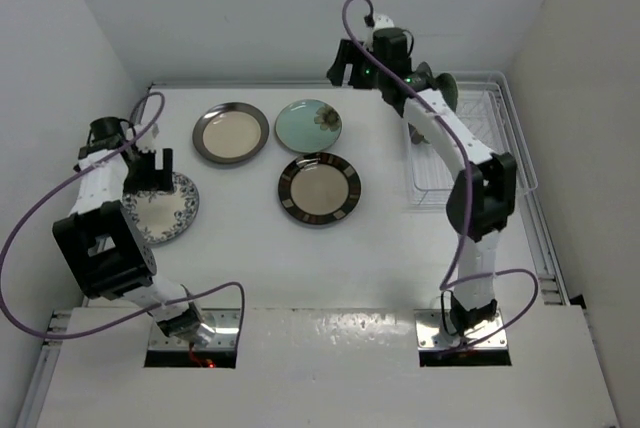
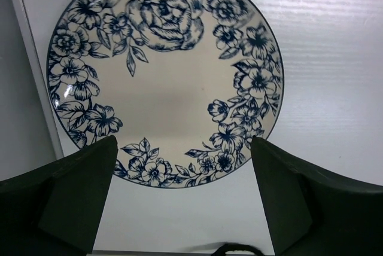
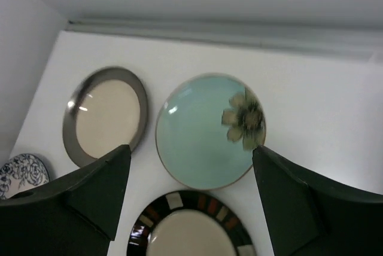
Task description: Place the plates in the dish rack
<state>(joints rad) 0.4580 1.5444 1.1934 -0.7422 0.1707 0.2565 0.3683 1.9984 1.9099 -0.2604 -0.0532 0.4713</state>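
- Left gripper (image 2: 184,148): jaws spread wide, empty, over the blue-white floral plate (image 2: 164,76) by the left wall.
- Right gripper (image 3: 191,154): jaws apart, empty, above the mint-green plate (image 3: 206,130).
- Grey-rimmed plate (image 1: 231,132) and brown-patterned plate (image 1: 320,189) lie flat.
- Dish rack (image 1: 515,143) sits at the right edge.
- White table (image 1: 250,248); plain white walls (image 1: 300,8) enclose it.

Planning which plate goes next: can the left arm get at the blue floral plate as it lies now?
Probably yes. The left gripper hangs open right above the blue floral plate, nothing on it or between. It lies flat close to the side wall, so catching its rim may be awkward.
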